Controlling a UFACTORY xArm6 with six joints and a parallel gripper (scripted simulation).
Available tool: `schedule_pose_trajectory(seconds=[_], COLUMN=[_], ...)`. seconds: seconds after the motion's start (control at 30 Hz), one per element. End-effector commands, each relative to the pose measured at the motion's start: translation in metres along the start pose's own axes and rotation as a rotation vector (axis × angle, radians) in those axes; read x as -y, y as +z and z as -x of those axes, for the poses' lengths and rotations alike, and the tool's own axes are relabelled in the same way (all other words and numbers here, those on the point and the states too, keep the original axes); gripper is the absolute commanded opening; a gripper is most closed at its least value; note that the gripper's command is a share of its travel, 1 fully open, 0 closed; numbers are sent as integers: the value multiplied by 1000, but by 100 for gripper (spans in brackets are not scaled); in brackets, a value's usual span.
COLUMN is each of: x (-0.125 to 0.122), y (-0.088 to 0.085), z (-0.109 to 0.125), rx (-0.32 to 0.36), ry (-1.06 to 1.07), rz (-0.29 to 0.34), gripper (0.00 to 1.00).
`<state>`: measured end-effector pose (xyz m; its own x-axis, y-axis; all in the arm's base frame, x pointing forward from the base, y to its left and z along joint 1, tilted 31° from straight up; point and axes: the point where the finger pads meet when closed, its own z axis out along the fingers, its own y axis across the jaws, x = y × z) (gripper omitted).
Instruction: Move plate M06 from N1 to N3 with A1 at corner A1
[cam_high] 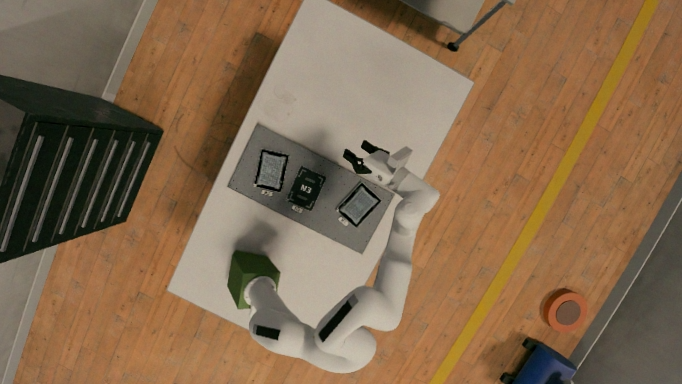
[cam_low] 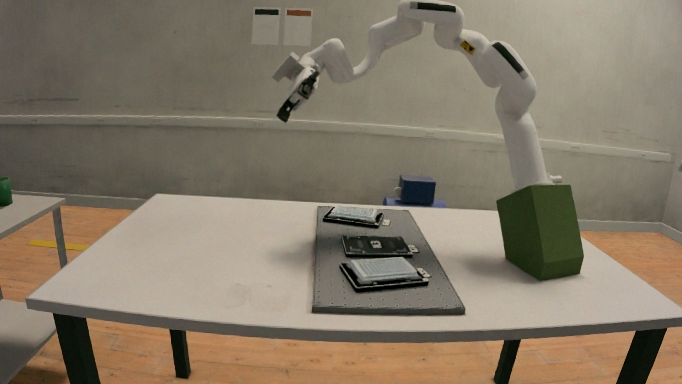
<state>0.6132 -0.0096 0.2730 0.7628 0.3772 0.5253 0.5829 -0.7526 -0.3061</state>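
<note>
A grey deck on the white table carries three nests in a row. The middle nest is black, empty and marked N3. A clear well plate sits on the nest at one end. A second plate sits on the nest at the other end, turned slightly askew to the deck. The plate labels and small nest signs are too small to read. My gripper is open and empty. It hangs high above the table, beside the deck edge near the second plate.
The arm's green base stands on the table near the deck. A black drawer cabinet stands off the table. A second table is to one side. A blue box sits on the floor behind.
</note>
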Motion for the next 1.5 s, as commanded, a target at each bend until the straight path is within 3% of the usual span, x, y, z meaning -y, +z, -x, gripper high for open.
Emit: schedule_pose_trajectory(seconds=[0.0,0.53,0.8,0.9,1.0,1.1,1.2,1.3,1.4,1.47], x=[1,1,-15,-19,-25,-27,-33,-37,-42,-45], y=[-1,-1,-2,-2,-2,-3,-4,-5,-7,-8], z=[-2,-2,32,40,54,58,72,81,94,100], rx=[-2,-2,109,110,160,160,206,206,248,248], ry=[-3,-3,132,133,197,197,258,258,316,316], rz=[1,1,99,100,153,153,208,208,266,266], gripper=[100,100,100,100,100,100,100,100,100,100])
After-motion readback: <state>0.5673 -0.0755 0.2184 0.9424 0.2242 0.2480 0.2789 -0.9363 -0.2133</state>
